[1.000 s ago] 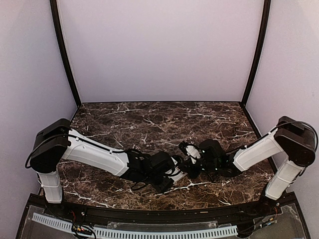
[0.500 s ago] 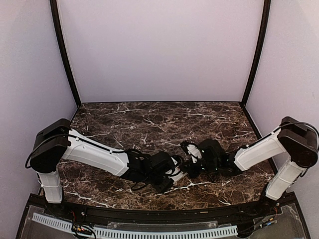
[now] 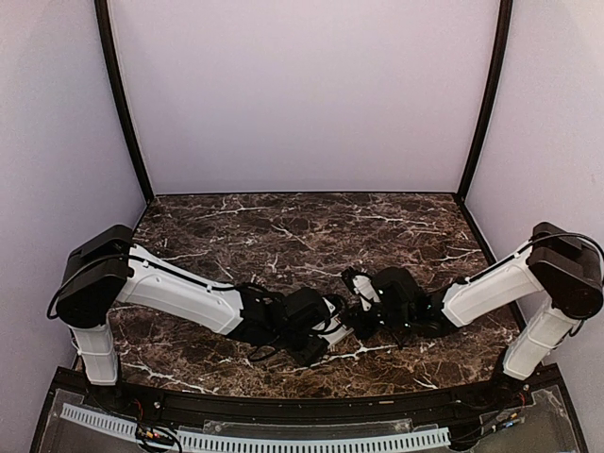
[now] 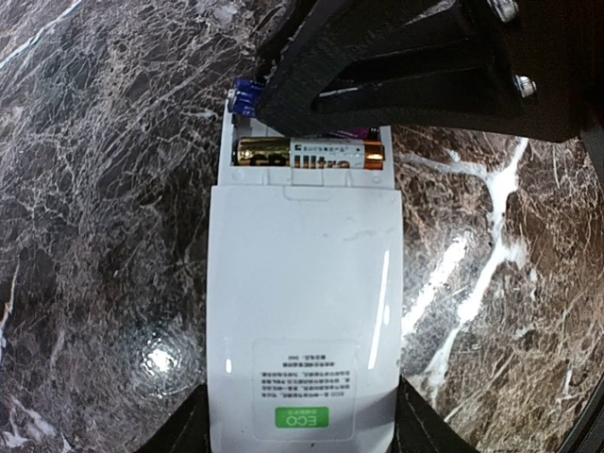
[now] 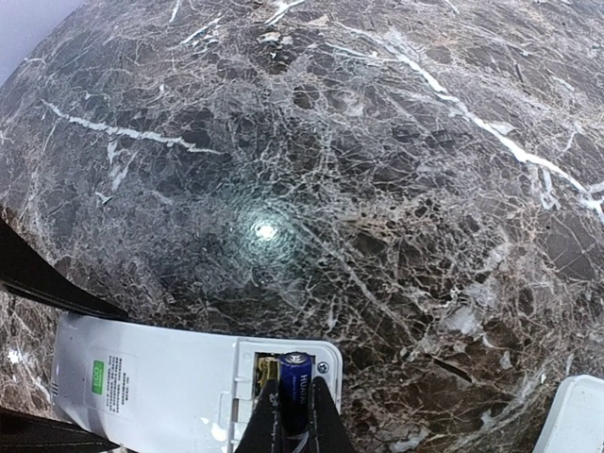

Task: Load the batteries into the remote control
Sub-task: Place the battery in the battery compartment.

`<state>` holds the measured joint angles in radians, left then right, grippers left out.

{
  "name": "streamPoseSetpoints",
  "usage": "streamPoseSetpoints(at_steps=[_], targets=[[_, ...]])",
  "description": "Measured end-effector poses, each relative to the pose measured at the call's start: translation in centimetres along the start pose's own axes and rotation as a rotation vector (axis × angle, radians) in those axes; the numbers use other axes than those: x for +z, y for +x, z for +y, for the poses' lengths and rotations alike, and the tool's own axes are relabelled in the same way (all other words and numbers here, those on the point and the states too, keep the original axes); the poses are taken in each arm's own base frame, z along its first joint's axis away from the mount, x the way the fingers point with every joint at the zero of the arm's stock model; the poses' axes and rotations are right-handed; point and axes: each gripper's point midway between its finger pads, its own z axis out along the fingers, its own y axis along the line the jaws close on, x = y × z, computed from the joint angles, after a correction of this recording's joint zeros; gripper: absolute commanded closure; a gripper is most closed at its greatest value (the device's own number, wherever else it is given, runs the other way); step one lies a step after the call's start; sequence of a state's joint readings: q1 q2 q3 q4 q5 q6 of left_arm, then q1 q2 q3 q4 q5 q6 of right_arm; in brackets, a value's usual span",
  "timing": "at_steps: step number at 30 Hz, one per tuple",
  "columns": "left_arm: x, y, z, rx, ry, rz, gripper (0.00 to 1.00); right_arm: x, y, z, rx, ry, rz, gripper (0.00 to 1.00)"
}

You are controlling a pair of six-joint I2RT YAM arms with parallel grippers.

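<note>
Left claw [image 4: 300, 423]: part-way open, gripping the near end of the remote [image 4: 302, 283] by both long edges.
Remote: white, flat, back face up, low over mid-worktop [image 5: 377, 142]. Printed label [image 4: 307, 377] with green patch at the claw end. Far-end bay uncovered.
In the bay: gold battery [image 4: 307, 151], lying crosswise, seated.
Right claw [image 5: 294, 398]: pinched tight on a purple battery [image 5: 295, 373], tip at the bay's free slot just beside the gold one. Contact with the slot not discernible.
Black fingers of right claw overhanging the bay in the left wrist view, hiding most of the purple battery.
Worktop: dark brown marble, white veins, one lamp glare.
White piece [image 5: 578, 415]: lower right corner of right wrist view, cut off, kind unclear.
</note>
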<state>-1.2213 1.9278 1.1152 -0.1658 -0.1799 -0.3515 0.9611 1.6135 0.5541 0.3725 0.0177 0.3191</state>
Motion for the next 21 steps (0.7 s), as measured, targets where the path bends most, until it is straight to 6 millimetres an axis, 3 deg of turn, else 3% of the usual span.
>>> streamPoseSetpoints(at_steps=[21], targets=[[0.00, -0.02, -0.01, -0.002, 0.006, -0.015, 0.57, -0.42, 0.32, 0.26, 0.003, 0.013, 0.020, 0.79]])
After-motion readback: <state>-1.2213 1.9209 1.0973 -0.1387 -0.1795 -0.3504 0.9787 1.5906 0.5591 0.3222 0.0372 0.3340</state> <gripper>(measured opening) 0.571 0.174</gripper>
